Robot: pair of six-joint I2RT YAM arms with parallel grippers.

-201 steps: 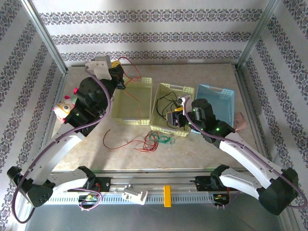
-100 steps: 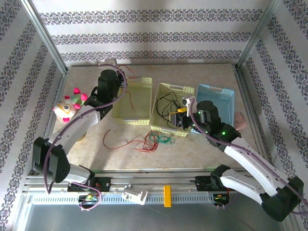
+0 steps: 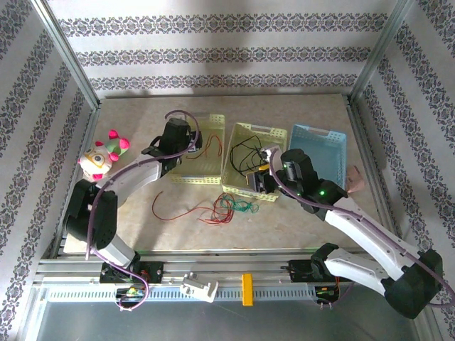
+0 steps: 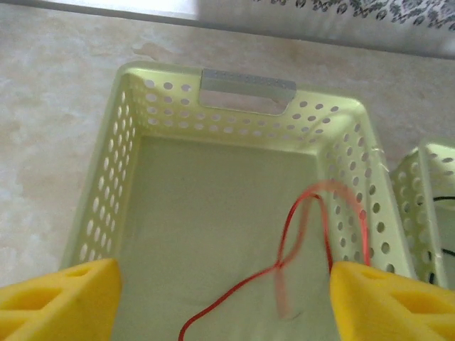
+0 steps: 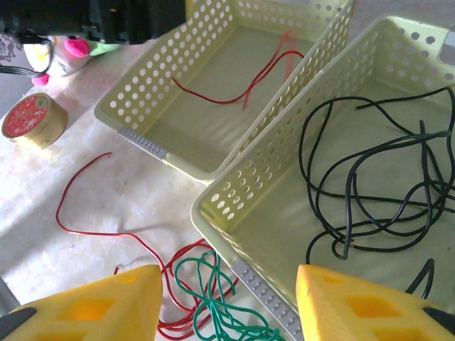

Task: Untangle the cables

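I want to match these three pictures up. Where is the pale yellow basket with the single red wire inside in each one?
Top external: the red-wire basket sits left of the table's middle.
Left wrist: it spans the middle, handle at the top.
Right wrist: it lies at upper centre, at an angle.
Shared landmark: the neighbouring basket holding black cables, close on its right; a sliver at the left wrist view's right edge.

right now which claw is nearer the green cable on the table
Right. The right claw hangs right by the green cable, at the middle basket's near wall; the left claw is farther off, over the left basket.
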